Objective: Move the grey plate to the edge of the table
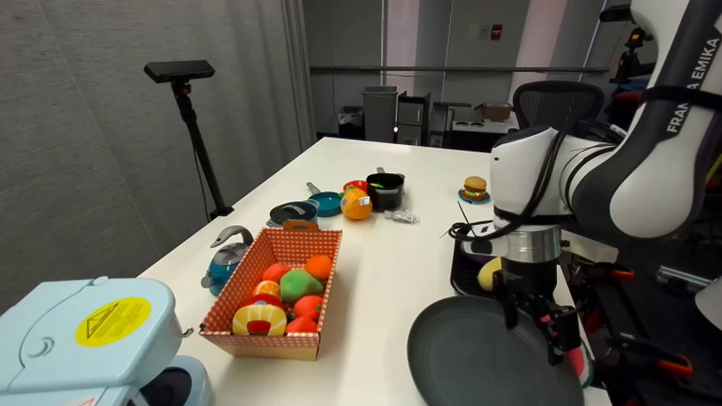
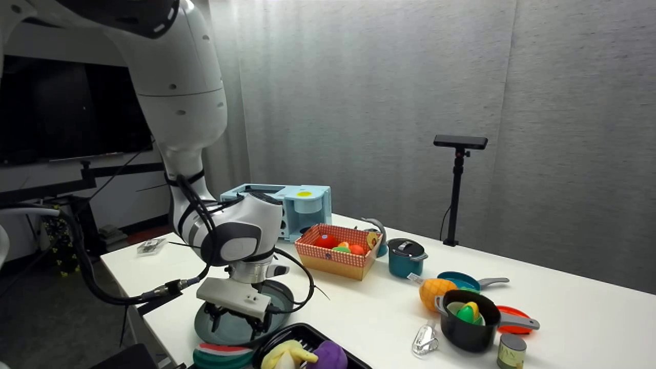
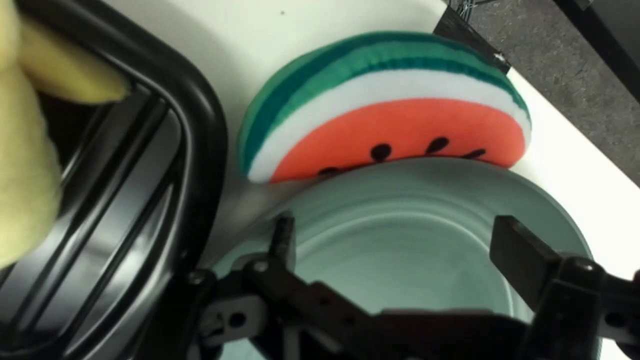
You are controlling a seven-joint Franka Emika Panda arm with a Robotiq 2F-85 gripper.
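The grey plate (image 1: 468, 355) lies flat on the white table (image 1: 372, 349), close to the side by the arm. It also shows in an exterior view (image 2: 204, 328), partly behind the gripper, and fills the lower middle of the wrist view (image 3: 400, 260). My gripper (image 1: 533, 340) points down over the part of the plate near the watermelon. Its two fingers are wide apart with nothing between them in the wrist view (image 3: 395, 220). Both fingertips appear over the plate, inside its outline; whether they touch it I cannot tell. The gripper also shows in an exterior view (image 2: 234, 329).
A plush watermelon slice (image 3: 400, 125) touches or nearly touches the plate's rim near the table's edge. A black tray (image 3: 200, 145) with a plush banana (image 3: 25, 150) sits beside the plate. A checked fruit basket (image 1: 271, 341) and a light blue toy machine (image 1: 84, 338) stand across the table.
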